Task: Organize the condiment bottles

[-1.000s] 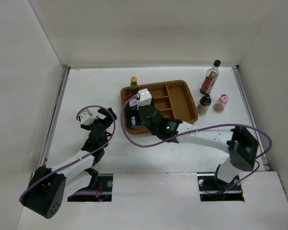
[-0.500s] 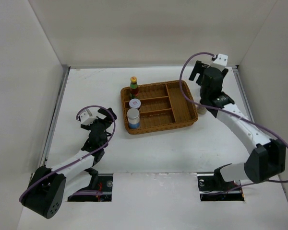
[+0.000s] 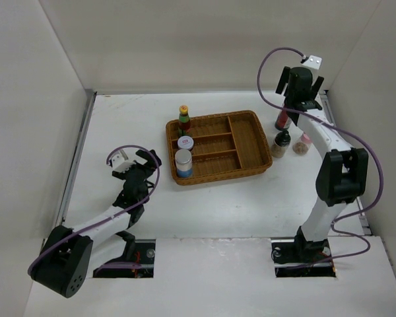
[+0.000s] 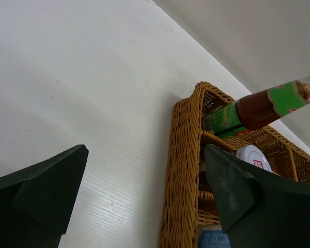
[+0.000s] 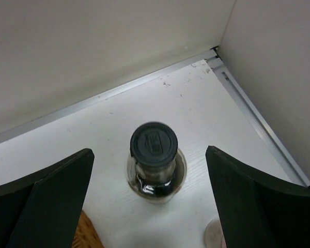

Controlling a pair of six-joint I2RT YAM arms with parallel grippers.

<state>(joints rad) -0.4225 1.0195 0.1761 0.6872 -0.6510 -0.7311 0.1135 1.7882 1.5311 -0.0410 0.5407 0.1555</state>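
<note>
1. Three of the condiment bottles stand in the left compartment of the wicker tray (image 3: 263,150): the sauce bottle (image 3: 183,117), the white-lidded jar (image 3: 185,142) and the silver-lidded jar (image 3: 183,162).
2. The other three stand on the table right of the tray: the tall bottle (image 5: 153,143), the dark shaker (image 3: 281,143) and the pink-capped jar (image 3: 304,142).
3. We judge the step in hand to be the approach to the tall bottle.
4. The right gripper (image 3: 301,92) hangs above the tall bottle, pointing mostly forward. Its jaws are wide apart, one on each side of the black cap, and touch nothing.
5. The right arm is stretched far toward the back right corner.
6. Next we need to descend centred on the tall bottle, close below the cap and lift it upright. We must keep clear of the shaker nearby.
7. The left gripper (image 3: 133,162) sits low, left of the tray and facing its corner. Its jaws are apart and empty.
</note>
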